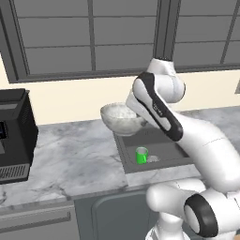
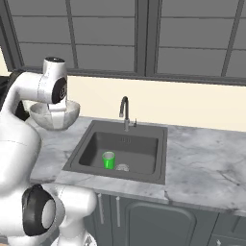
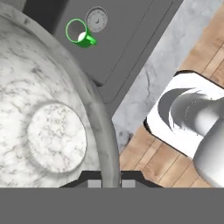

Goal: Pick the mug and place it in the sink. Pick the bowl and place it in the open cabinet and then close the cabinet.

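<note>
The hand (image 3: 108, 181) pinches the rim of the wide, speckled grey-white stone-like bowl (image 1: 121, 117), raised above the marbled grey counter (image 1: 70, 159). It looks heavy, rigid and slippery; that rim grip could let it tilt.

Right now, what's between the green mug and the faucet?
Just bare sink floor. In the right base view, the mug stands upright in the sink, with nothing between it and the faucet.

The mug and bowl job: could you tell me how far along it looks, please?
Done: the mug stands upright in the sink beside the drain. In hand: the gripper is shut on the rim of the bowl, holding it above the counter. Left: putting the bowl in the cabinet and closing it.
</note>
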